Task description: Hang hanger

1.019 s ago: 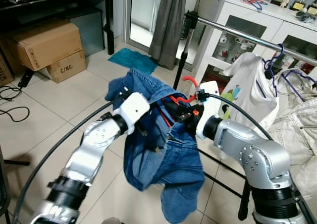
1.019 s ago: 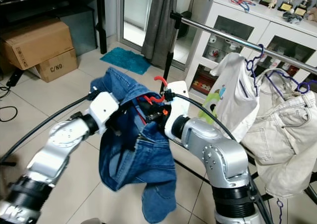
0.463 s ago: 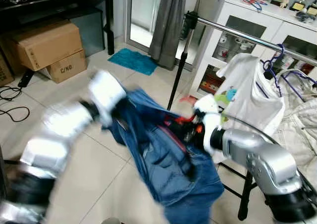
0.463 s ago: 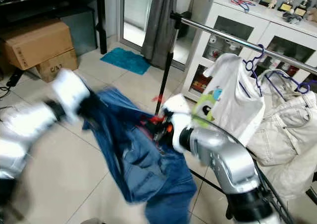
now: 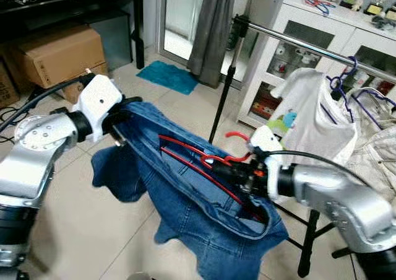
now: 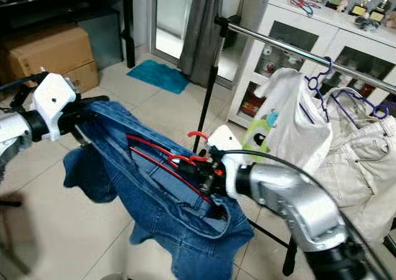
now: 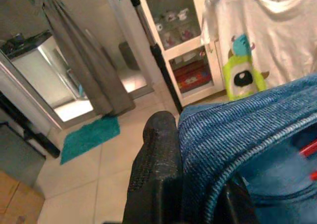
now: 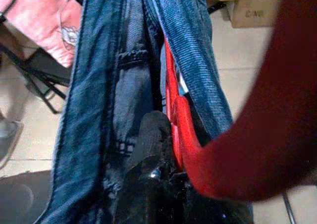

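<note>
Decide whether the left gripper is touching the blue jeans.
Touching. The left wrist view shows the left gripper with a black finger pressed against the denim waistband of the blue jeans.

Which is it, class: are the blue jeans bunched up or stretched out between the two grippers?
Stretched out. The left gripper pulls one waistband end, the right gripper holds the red hanger inside the jeans.

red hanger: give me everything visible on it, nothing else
The thin red plastic hanger sits inside the waistband of the blue denim jeans, its two long bars running slantwise across the opening, tilted rather than level. Its hook pokes up free just above the right gripper, which clamps the neck where bars meet. The left gripper pinches the waistband's far end, touching denim, not the hanger. It is not yet on the rail.
</note>
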Motion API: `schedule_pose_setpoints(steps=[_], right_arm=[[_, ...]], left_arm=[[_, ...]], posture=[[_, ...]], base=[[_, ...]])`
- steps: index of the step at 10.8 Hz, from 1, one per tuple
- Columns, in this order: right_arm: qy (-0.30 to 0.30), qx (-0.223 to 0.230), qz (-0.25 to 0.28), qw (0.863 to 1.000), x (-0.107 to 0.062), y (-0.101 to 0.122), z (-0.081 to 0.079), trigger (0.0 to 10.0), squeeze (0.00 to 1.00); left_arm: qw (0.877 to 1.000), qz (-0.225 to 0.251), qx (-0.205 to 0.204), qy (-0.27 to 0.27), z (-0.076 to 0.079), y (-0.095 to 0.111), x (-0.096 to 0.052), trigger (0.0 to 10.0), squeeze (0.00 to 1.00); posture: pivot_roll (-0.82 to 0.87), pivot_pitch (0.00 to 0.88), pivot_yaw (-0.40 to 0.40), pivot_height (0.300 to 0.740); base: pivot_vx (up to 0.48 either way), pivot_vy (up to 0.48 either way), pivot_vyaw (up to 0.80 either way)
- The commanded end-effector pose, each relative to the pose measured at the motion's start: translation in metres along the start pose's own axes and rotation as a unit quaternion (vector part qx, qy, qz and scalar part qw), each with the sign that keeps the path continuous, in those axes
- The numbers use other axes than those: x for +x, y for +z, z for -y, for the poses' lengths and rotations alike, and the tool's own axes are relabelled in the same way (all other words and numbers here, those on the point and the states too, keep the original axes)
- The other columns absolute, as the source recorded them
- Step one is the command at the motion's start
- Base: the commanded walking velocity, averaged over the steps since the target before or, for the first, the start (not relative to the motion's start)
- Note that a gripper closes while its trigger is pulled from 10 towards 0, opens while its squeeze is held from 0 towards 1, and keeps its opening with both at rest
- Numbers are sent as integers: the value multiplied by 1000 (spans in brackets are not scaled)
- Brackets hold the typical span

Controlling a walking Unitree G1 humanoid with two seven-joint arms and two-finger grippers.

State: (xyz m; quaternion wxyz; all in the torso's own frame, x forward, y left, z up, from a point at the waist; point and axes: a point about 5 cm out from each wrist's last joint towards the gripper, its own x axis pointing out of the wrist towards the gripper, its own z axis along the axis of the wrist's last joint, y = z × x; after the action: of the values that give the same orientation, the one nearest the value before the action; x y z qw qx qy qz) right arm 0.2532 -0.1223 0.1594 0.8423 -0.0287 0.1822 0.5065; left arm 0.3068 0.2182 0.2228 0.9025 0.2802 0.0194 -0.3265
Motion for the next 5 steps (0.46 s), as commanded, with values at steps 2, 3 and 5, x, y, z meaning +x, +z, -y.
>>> schedule_pose_setpoints(steps=[2,3,5], right_arm=[[-94,47,-15,994,-27,-15,30,0,0],[-106,62,7,992,-32,-12,36,0,0],[-170,82,29,982,-45,-9,54,0,0]], left_arm=[[997,3,15,71,-34,9,-24,0,0],[997,-7,13,71,-35,3,-28,0,0],[997,-22,14,76,-37,-6,-36,0,0]], posture=[[98,0,-127,740],[98,0,-127,740],[95,0,-128,740]], base=[[0,0,0],[0,0,0],[0,0,0]])
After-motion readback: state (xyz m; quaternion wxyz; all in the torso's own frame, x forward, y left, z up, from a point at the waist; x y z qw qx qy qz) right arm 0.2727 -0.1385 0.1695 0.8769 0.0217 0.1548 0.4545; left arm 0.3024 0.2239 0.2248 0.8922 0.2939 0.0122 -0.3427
